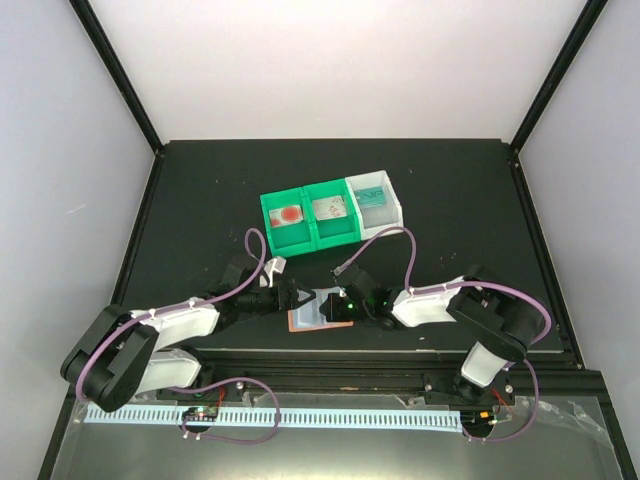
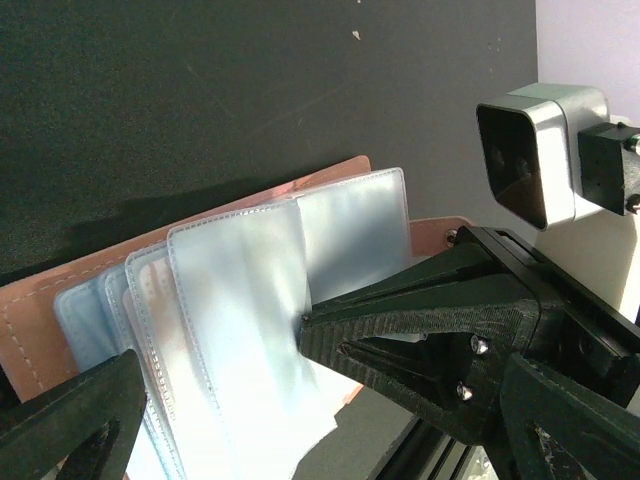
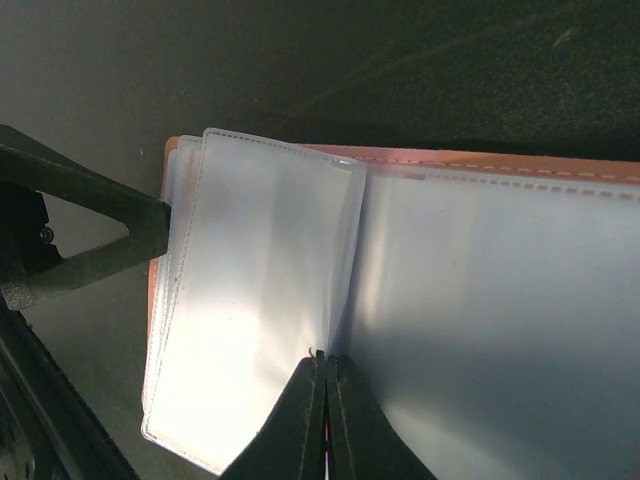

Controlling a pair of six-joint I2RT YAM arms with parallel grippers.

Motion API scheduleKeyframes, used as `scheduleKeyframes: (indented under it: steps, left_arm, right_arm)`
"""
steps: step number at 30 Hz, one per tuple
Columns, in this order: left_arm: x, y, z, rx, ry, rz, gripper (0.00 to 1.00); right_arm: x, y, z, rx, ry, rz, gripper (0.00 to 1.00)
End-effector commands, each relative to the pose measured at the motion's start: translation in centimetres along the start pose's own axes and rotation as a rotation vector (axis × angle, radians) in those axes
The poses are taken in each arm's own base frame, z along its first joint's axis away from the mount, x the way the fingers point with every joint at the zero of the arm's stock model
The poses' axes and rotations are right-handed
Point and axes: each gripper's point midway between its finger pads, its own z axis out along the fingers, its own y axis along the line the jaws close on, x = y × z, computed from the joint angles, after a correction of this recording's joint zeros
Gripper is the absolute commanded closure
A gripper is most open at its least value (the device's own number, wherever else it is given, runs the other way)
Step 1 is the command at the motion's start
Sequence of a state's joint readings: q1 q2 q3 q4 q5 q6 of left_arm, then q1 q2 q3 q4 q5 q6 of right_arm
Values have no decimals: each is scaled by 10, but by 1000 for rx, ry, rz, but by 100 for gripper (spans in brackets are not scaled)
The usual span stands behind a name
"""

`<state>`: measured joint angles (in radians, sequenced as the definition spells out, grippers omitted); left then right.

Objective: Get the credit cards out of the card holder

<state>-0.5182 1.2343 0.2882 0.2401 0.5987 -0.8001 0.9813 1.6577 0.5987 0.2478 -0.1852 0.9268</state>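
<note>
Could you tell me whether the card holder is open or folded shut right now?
Open: the card holder lies spread on the table, its clear pale sleeves fanned out above the salmon cover.

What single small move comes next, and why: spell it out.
Probably close the left gripper on the raised sleeve between its open fingers, to turn it. The right gripper sits shut at the card holder's sleeve edge. The sleeves that show look empty, and three credit cards lie in the trays.
</note>
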Motion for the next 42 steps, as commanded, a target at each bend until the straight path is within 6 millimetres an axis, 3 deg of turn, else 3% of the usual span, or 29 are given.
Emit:
scheduleKeyframes:
  steps: [1, 21, 30, 42]
  left_arm:
    - [-6, -6, -2, 13, -16, 29, 1]
    - [-4, -18, 2, 95, 11, 13, 1]
    - [1, -44, -3, 172, 29, 15, 1]
    - [4, -60, 2, 194, 49, 25, 1]
  right_arm:
    - [13, -21, 3, 75, 29, 14, 99]
    - [14, -20, 5, 60, 30, 11, 98]
    - [3, -9, -6, 28, -22, -1, 90]
    - [-6, -6, -24, 21, -93, -18, 80]
